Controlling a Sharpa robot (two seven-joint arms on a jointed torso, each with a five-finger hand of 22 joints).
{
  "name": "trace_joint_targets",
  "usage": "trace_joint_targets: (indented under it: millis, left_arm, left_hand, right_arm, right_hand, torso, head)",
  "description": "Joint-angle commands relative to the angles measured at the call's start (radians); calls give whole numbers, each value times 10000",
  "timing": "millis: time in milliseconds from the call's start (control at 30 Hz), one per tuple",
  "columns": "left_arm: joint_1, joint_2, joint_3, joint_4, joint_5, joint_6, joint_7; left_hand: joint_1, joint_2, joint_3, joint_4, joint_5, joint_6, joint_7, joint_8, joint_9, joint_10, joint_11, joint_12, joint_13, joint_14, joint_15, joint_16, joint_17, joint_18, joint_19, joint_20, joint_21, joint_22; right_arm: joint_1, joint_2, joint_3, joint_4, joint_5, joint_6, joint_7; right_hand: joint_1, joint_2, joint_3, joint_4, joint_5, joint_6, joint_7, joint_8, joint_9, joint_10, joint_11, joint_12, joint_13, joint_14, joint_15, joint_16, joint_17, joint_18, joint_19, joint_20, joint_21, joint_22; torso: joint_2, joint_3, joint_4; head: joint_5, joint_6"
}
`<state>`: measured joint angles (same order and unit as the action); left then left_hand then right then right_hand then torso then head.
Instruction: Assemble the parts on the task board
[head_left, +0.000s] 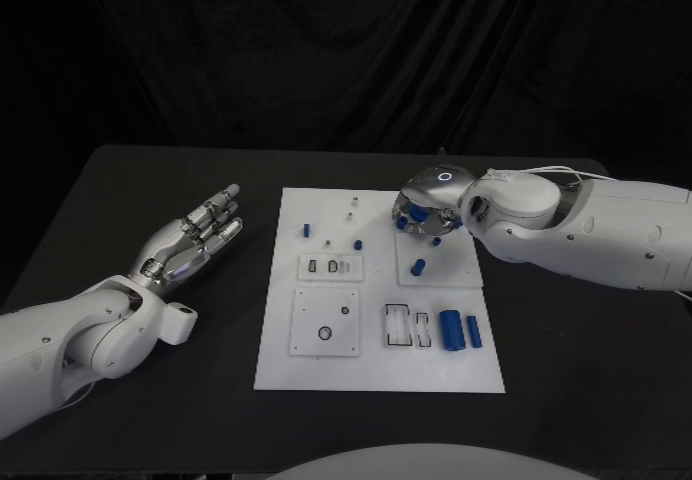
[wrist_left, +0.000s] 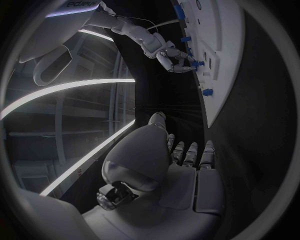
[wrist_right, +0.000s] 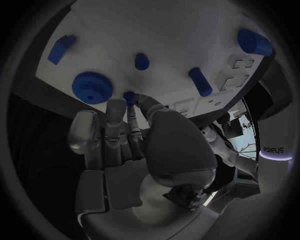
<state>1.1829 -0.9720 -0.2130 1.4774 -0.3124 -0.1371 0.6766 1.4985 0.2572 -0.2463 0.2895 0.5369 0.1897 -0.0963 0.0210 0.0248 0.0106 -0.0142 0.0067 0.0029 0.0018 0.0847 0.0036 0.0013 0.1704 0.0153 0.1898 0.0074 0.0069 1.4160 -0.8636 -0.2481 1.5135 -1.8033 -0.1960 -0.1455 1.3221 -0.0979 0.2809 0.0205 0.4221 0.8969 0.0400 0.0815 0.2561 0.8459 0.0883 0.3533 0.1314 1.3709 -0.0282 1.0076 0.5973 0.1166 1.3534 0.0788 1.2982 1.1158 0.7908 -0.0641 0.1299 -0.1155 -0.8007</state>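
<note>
Blue peg (wrist_right: 129, 96), apparently pinched by your right hand (head_left: 428, 216) over the board (head_left: 378, 375) (for insertion); left hand (head_left: 195, 240) lies spread, empty.

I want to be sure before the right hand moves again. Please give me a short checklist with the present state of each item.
1. Right hand over the task board: ok.
2. Small blue part at its fingertips: ok.
3. Grip firm: cannot tell.
4. Blue gear apart from the fingers: ok.
5. Left hand off the board, holding nothing: ok.
6. Target hole for the part: cannot tell.
</note>
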Motion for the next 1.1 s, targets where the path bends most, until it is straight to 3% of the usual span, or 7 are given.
trace_joint_targets:
  millis: [33,167,667,867,1100]
  left_arm:
    - [25,11,7,-6,-23,152,1607]
    - [25,26,7,-37,-23,167,1593]
    - [24,79,7,-143,-23,228,1551]
    - [24,93,7,-174,-23,261,1508]
    - [24,109,7,-209,-23,301,1474]
  left_hand:
    - [109,-14,66,-13,61,11,11,46,12,-18,70,-41,-2,-18,69,-36,-13,74,-12,80,44,15]
    - [132,-17,78,-17,81,17,32,47,13,-18,89,-41,-2,-18,97,-36,-13,75,2,109,55,22]
    - [185,-10,118,-19,103,29,72,50,15,-5,119,-38,1,-18,157,-36,-13,85,44,190,86,41]
    - [193,-9,127,-15,108,39,95,52,17,-7,127,-38,1,-18,176,-36,-13,88,58,218,96,47]
    - [201,-12,138,-11,112,112,163,64,27,-10,122,-39,0,-18,205,-36,-13,90,68,258,104,51]
  right_arm:
    - [-47,23,7,-60,72,61,127]
    - [-70,58,7,-129,76,43,197]
    - [-187,216,8,-340,239,-179,502]
    - [-198,227,8,-401,256,-288,533]
    - [-199,172,8,-351,261,-650,644]
  right_hand:
    - [59,-45,122,4,16,127,9,56,79,182,-16,89,45,90,-7,113,118,-212,98,-3,110,153]
    - [58,-71,257,19,5,234,32,102,185,390,-40,122,77,135,-18,258,320,-246,167,-14,233,355]
    - [79,-116,650,105,-312,242,57,73,419,935,-161,64,90,285,-90,725,962,-322,305,-68,510,827]
    - [394,-65,953,-40,-416,445,128,173,606,1421,-247,45,97,300,-139,820,1087,-333,301,-119,558,929]
    - [827,68,1192,-260,-866,718,268,312,862,2164,-414,56,151,400,-164,1034,1408,-321,234,-141,523,929]
  torso:
    - [2,-11,7]
    - [11,-12,30]
    - [11,-31,16]
    - [9,-33,13]
    - [12,-33,28]
  head:
    - [-5,-19]
    - [-36,-15]
    - [-27,-33]
    - [-9,-44]
    - [-12,-53]
